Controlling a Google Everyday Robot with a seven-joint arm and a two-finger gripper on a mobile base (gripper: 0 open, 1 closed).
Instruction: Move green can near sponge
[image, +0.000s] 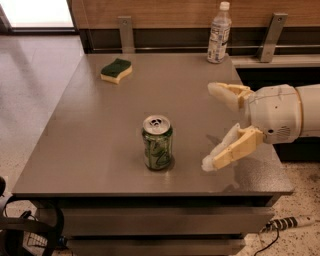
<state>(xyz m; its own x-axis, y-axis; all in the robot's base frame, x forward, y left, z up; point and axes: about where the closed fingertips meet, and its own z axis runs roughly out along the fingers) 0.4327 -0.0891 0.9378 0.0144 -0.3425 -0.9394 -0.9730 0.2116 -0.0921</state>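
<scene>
green can (157, 143) looks light, thin-walled and slick; best gripped mid-body. gripper (208, 126) hangs near it, jaws spread wide.

Grey table (90, 150) stood on glossy pale floor (35, 75); wood-panel wall (165, 7) behind, metal bracket (125, 32), bright window (40, 12) top left, power strip (292, 221) below. Gripper (207, 126) hovered over table's right side.

One gripper (208, 126), spread wide over the right side of the table (100, 150): you lose its arm (306, 107) past the right edge of view. One bottle (219, 34): label print too small to read.
</scene>
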